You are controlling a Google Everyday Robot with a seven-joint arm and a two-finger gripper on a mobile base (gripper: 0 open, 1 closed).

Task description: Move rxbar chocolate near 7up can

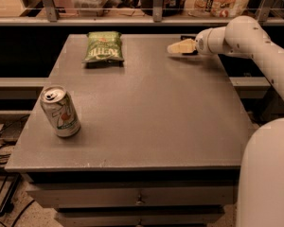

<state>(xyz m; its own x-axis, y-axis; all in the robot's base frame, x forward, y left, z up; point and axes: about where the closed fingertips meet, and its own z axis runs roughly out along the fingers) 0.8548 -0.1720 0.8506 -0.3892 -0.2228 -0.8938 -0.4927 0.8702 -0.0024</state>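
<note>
The tool is hovering at the counter's 1 o'clock, its grip empty, though whether open or closed is impossible to tell; the 7up can is standing at 8 o'clock.

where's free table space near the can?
Bare: everything right of the can across to the right edge of the table, and the strip between can and chip bag. Crowded only at the chip bag and at the far right corner, where the end effector hovers.

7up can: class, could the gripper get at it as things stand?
Probably yes. The 7up can stands near-left on the table; the gripper hovers far right, with only bare tabletop between them.
</note>
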